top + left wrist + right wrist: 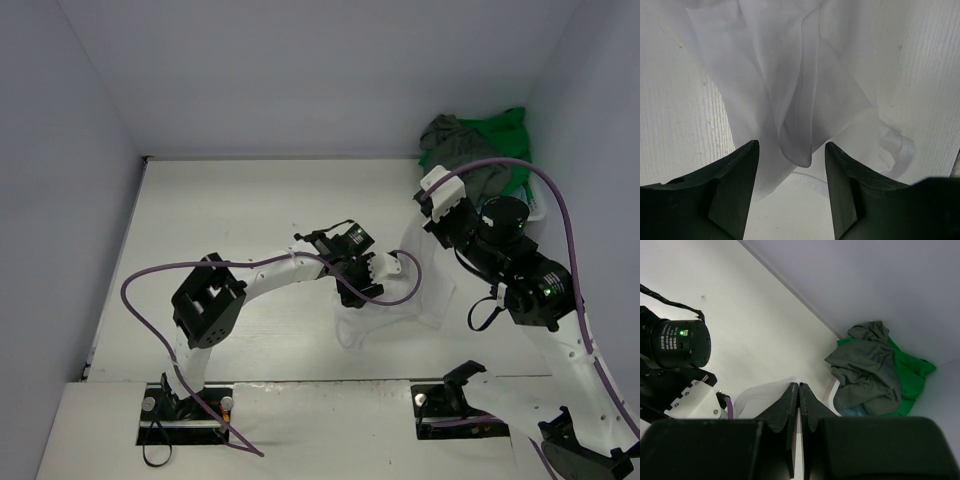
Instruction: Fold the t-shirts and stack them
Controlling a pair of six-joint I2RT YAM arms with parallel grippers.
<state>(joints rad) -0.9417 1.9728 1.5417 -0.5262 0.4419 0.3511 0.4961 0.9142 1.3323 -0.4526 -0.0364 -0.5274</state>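
White fabric fills the left wrist view: the white t-shirt (805,90) is seen hanging in soft vertical folds, with its hem gathered on the table (230,220). The left gripper (791,147) is held with its jaws parted, and a rounded fold of the shirt is seen in the gap between the two dark fingers (735,190). The fold is not pinched, and whether it is touched by either finger cannot be told.

The right gripper (799,390) is clenched tight, its fingers pressed together, with white cloth pinched at the tips and spread out to the left below them. From above, the shirt is seen lifted off the table right of the middle and drawn up toward the right gripper, with the left gripper just beside its lower part.

The other t-shirts are piled in the far right corner, well apart from both grippers. The dark grey-olive t-shirt (865,365) is crumpled on top of the bright green t-shirt (912,377), and a small patch of the light blue t-shirt (856,411) is seen beneath the grey one.
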